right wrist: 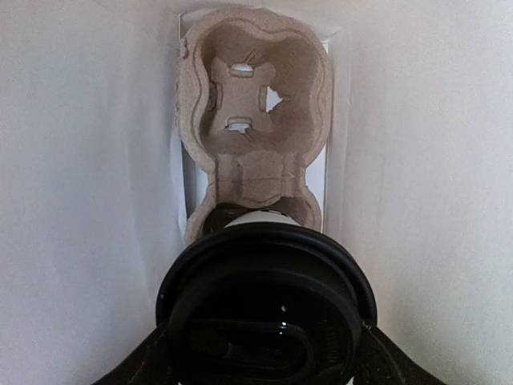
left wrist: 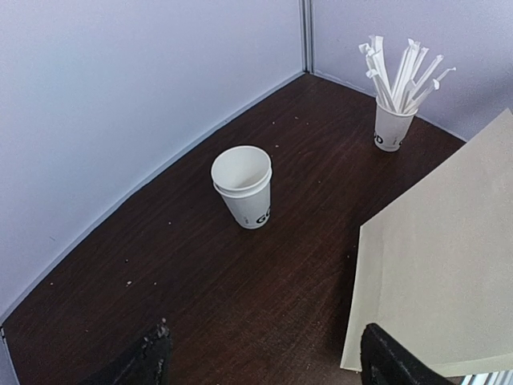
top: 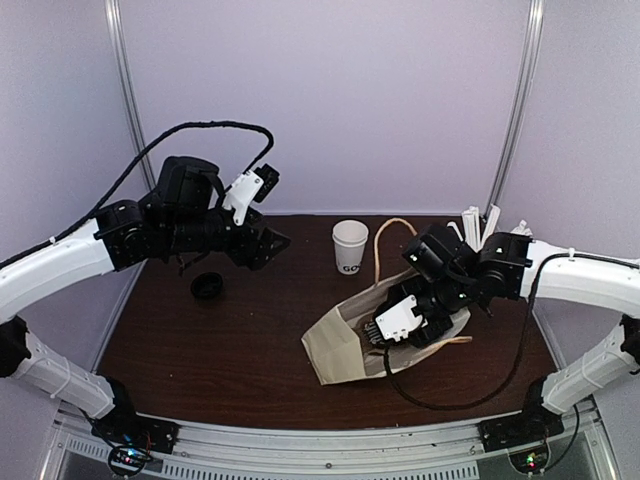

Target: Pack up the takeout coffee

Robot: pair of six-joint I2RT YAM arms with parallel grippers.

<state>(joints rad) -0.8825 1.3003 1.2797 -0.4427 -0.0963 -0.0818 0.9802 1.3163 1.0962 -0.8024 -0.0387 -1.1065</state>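
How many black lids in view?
2. A loose lid lies on the table's left side. A second lid caps a cup inside the paper bag, by the pulp carrier. The bag may hide more.

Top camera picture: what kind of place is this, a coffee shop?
Probably a robot test booth, not a café: plain walls close around a small table, with the left arm and right arm bolted at its edge.

On the dark wooden table (top: 250,350) we see a loose black lid (top: 208,288) at left, a lidless white paper cup (top: 350,246) near the back, a tan paper bag (top: 345,345) standing upright, and a cup of white sticks (left wrist: 393,128) in the far right corner.
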